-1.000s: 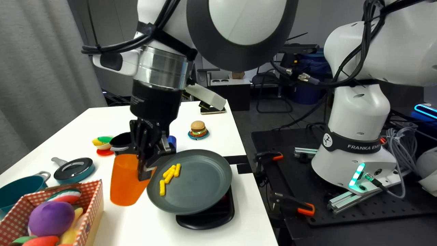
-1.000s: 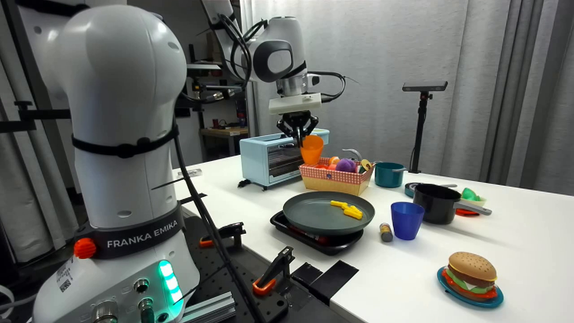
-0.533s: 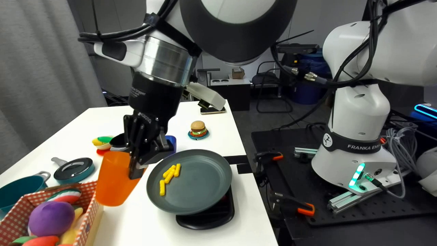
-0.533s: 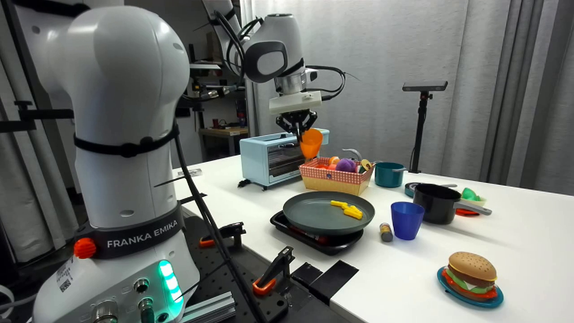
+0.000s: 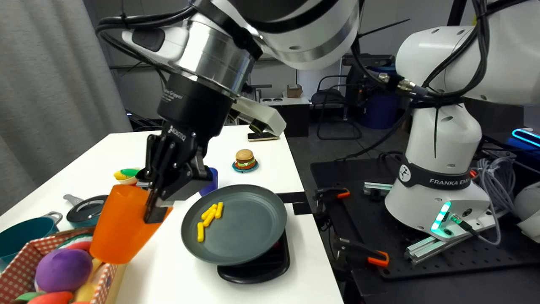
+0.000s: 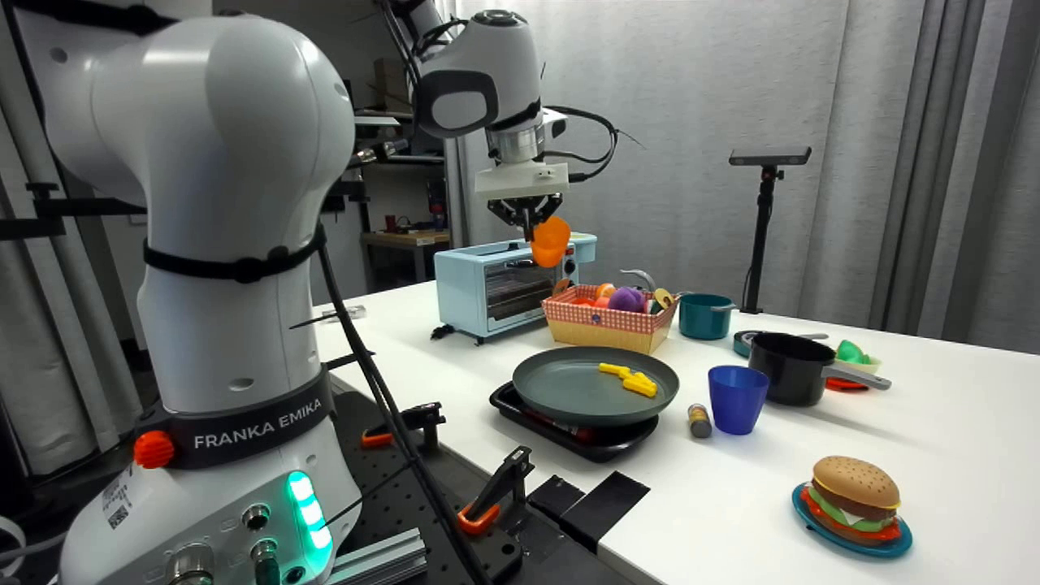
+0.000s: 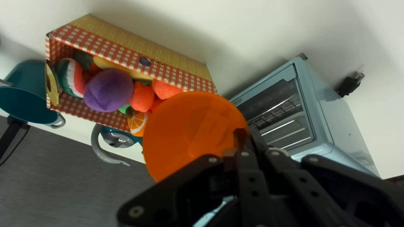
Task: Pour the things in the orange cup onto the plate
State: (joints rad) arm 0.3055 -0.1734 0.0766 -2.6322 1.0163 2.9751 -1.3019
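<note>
The orange cup [image 5: 120,226] is held in the air, tilted, left of the plate and over the edge of the fruit basket. It shows in an exterior view [image 6: 551,244] in front of the oven and in the wrist view [image 7: 186,132]. My gripper [image 5: 155,213] is shut on the cup's wall; it shows in the wrist view [image 7: 249,137] too. I cannot tell whether anything is in the cup. The dark grey-green plate [image 5: 249,228] holds several yellow sticks [image 5: 209,214] near its side; both show in an exterior view, plate [image 6: 561,390] and sticks [image 6: 639,383].
A checked basket [image 6: 605,329] of toy fruit stands beside a light blue toaster oven [image 6: 461,296]. A blue cup [image 6: 737,402], a black pot [image 6: 792,374], a teal pot [image 6: 704,318] and a toy burger [image 6: 853,496] stand on the table. A black tray [image 6: 597,447] sits under the plate.
My gripper has moved away from the plate with the orange cup, rising and tilting more, toward the basket and oven. The plate and yellow sticks have not moved.
</note>
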